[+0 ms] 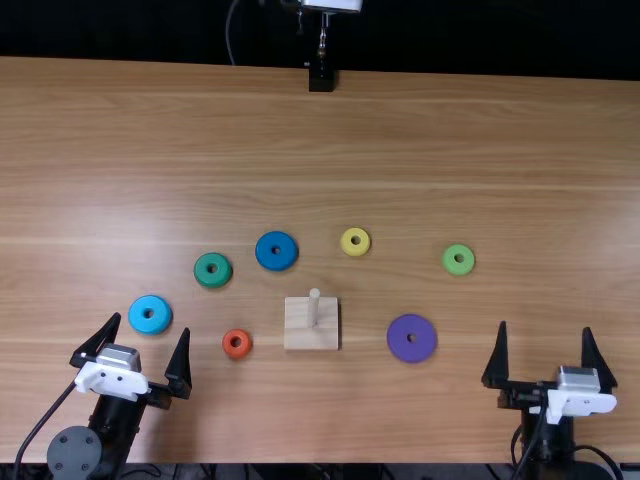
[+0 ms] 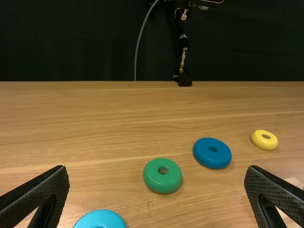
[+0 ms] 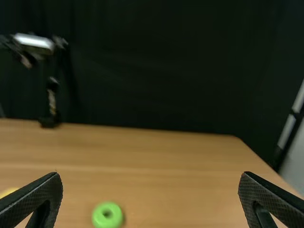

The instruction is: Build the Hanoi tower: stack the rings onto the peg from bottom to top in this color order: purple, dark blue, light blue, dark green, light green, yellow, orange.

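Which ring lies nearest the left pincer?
The light blue ring, flat on the table by the left pincer's open fingertips; the orange ring and dark green ring lie farther off.

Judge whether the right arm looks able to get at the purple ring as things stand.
Likely yes. The right gripper has its jaws apart and empty, and nothing stands between it and the purple ring. The peg's base lies beyond the ring, so it shouldn't block the way.

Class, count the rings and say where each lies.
7: light blue, dark green and orange left of the wooden base; dark blue and yellow beyond it; purple and light green to its right.
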Robot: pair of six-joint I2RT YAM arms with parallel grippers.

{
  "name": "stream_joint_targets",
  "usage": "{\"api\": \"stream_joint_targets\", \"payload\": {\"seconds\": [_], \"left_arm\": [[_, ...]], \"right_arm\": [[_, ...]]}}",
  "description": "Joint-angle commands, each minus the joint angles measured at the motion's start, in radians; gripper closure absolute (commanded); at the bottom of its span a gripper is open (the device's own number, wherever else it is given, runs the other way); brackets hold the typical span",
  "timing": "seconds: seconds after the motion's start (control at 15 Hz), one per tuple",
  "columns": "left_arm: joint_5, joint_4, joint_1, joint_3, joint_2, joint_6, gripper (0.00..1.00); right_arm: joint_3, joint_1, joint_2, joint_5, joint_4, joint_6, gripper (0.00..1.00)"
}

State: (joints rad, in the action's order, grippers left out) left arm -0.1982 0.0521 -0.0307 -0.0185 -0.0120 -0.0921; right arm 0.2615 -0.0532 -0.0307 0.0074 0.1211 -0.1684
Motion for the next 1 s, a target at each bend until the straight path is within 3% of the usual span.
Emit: {"api": "stream_joint_targets", "payload": {"seconds": [0.0,0.13,0.2,0.27,0.6,0.73,0.93], "left_arm": [[-0.023,0.009,0.006,0.019,0.012,0.007,0.00],[-0.025,0.009,0.006,0.019,0.012,0.007,0.00],[-0.025,0.009,0.006,0.019,0.012,0.007,0.00],[-0.025,0.009,0.006,0.019,0.012,0.007,0.00],[-0.025,0.009,0.006,0.019,0.012,0.007,0.00],[-0.025,0.009,0.006,0.019,0.012,0.007,0.00],[-0.025,0.009,0.006,0.019,0.012,0.007,0.00]], "right_arm": [[0.054,0.046,-0.072,-0.007,0.003,0.071,0.00],[0.111,0.070,-0.164,-0.026,0.003,0.249,0.00],[0.136,0.104,-0.224,-0.035,0.011,0.310,0.00],[0.165,0.133,-0.287,-0.044,0.014,0.327,0.00],[0.245,0.158,-0.634,-0.052,0.001,0.316,0.00],[0.285,0.158,-0.747,-0.101,0.001,0.319,0.00],[0.334,0.162,-0.903,-0.101,0.000,0.312,0.00]]}}
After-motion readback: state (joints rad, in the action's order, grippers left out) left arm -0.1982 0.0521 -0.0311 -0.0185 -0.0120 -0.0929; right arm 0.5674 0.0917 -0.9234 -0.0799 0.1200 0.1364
